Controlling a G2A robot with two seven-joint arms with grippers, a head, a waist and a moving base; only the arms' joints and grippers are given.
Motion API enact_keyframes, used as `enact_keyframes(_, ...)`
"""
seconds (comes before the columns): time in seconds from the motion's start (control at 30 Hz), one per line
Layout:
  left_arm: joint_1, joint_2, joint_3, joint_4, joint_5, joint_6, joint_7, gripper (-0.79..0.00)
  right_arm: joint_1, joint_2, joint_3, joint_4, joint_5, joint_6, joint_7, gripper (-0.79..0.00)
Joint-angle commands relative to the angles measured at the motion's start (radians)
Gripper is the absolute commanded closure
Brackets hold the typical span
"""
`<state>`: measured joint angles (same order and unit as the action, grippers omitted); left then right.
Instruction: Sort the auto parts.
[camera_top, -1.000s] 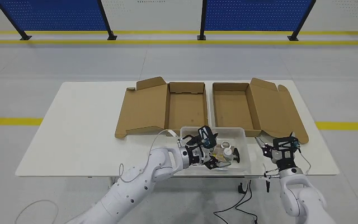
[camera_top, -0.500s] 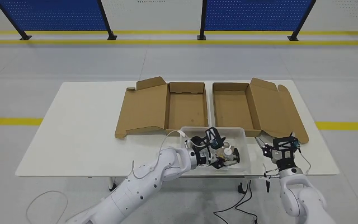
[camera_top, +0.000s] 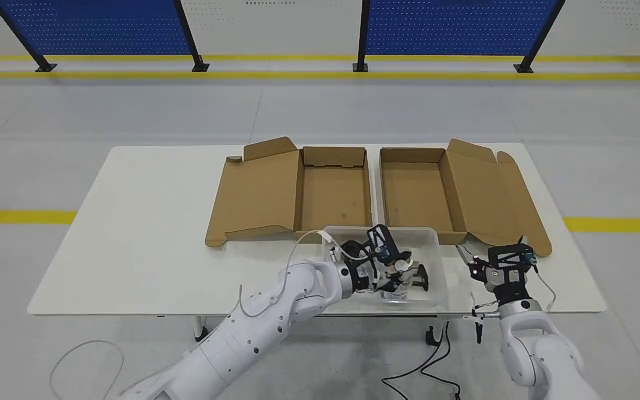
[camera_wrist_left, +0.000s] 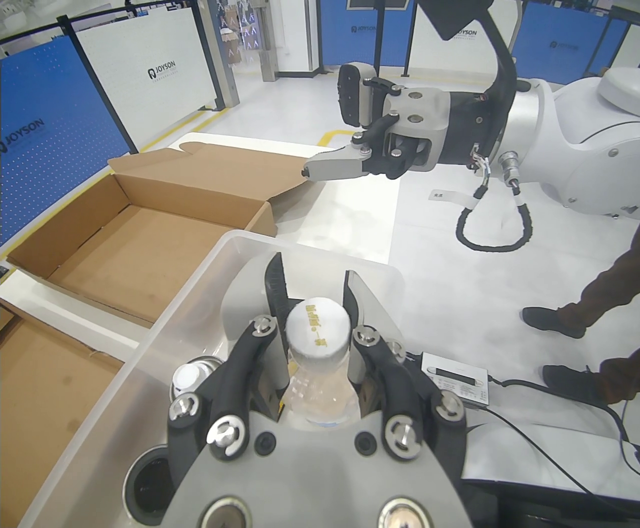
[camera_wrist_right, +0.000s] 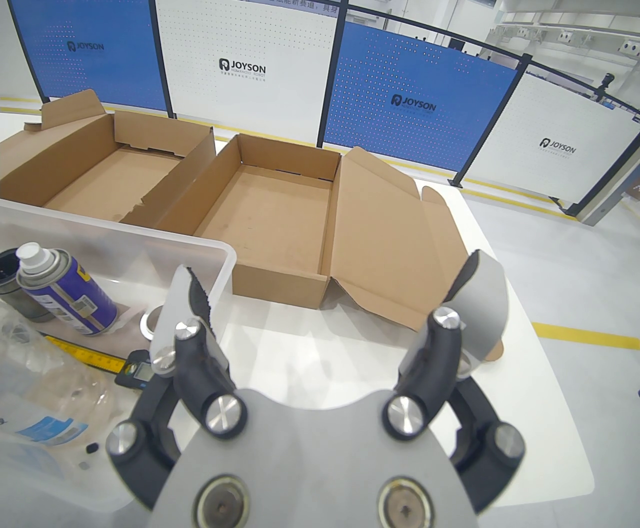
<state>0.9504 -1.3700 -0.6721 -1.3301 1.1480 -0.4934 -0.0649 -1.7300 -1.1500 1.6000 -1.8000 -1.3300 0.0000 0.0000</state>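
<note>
Two fingers of the left gripper (camera_wrist_left: 314, 292) pinch a clear bottle (camera_wrist_left: 317, 330) just below its white cap, inside the clear plastic bin (camera_wrist_left: 190, 295) at the table's near edge. The bottle's long axis runs across the gripper's own line, cap pointing up. Whether its base is off the bin floor cannot be told. Both open cardboard boxes, left box (camera_top: 335, 195) and right box (camera_top: 412, 195), lie beyond the bin's far rim. The bottle sits in the bin's right half, so the right box appears the nearer target. The right gripper (camera_wrist_right: 332, 280) hovers spread wide and empty beside the bin's right wall. A spray can (camera_wrist_right: 60, 290) leans in the bin.
</note>
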Motion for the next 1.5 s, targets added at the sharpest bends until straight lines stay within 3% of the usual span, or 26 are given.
enact_keyframes(0.0, 0.002, 0.0, -0.004, -0.004, 0.007, -0.001, 0.003, 0.0, 0.0, 0.0, 0.0, 0.0, 0.0, 0.0, 0.0, -0.785)
enact_keyframes(0.57, 0.024, 0.016, -0.085, -0.132, 0.094, -0.015, 0.034, 0.0, 0.0, 0.0, 0.0, 0.0, 0.0, 0.0, 0.0, -0.785)
enact_keyframes(1.13, 0.115, 0.067, -0.293, -0.402, -0.063, -0.125, -0.16, 0.0, 0.0, 0.0, 0.0, 0.0, 0.0, 0.0, 0.0, -0.785)
enact_keyframes(1.47, 0.152, 0.083, -0.335, -0.415, -0.072, -0.155, -0.194, 0.0, 0.0, 0.0, 0.0, 0.0, 0.0, 0.0, 0.0, -0.785)
